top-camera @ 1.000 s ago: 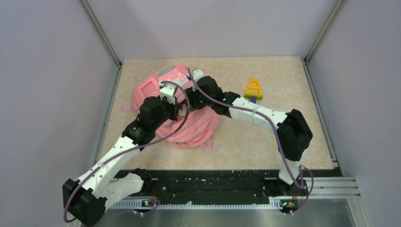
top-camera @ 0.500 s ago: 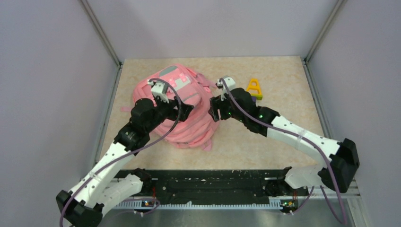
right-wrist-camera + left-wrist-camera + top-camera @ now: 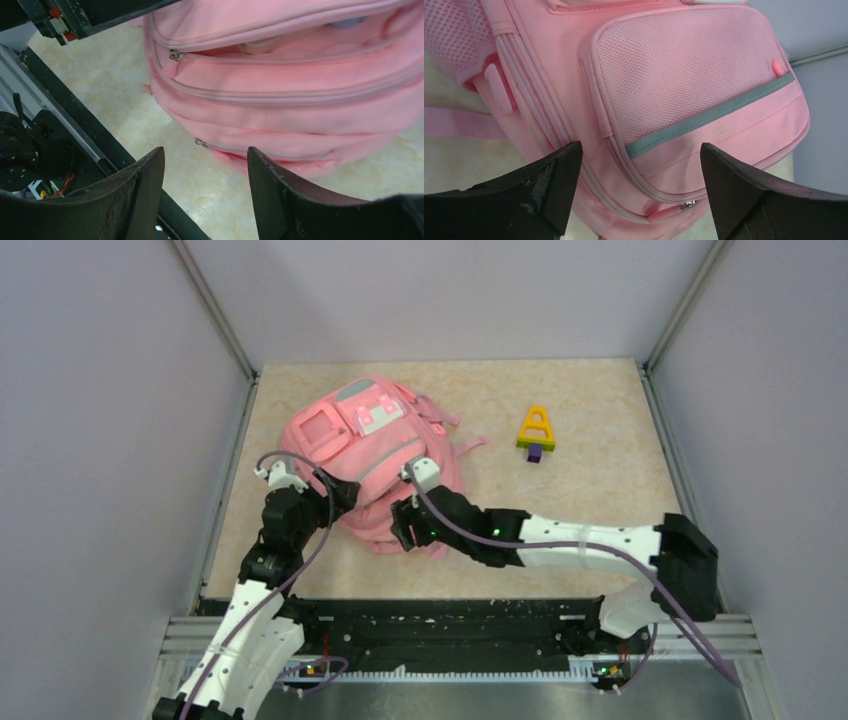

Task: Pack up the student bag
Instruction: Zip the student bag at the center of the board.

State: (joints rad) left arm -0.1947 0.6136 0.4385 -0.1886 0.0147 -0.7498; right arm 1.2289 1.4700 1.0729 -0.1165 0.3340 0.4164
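Pink student bag (image 3: 350,445) lies freshly released, left gripper (image 3: 639,150) and right gripper (image 3: 205,155) both agape, pulled nearward; yellow toy (image 3: 536,428) apparently still unpacked.

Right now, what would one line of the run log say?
student bag: lying on table | left fingers: open, empty, facing front mesh pocket | right fingers: open, empty, by zippers | yellow-purple toy: apart from bag

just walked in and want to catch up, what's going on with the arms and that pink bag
Two robot arms are working on a pink backpack that lies front-up on the table. The left gripper is at its near-left corner and the right gripper at its near edge. Both are open and hold nothing. A yellow toy lies apart to the right, not yet packed.
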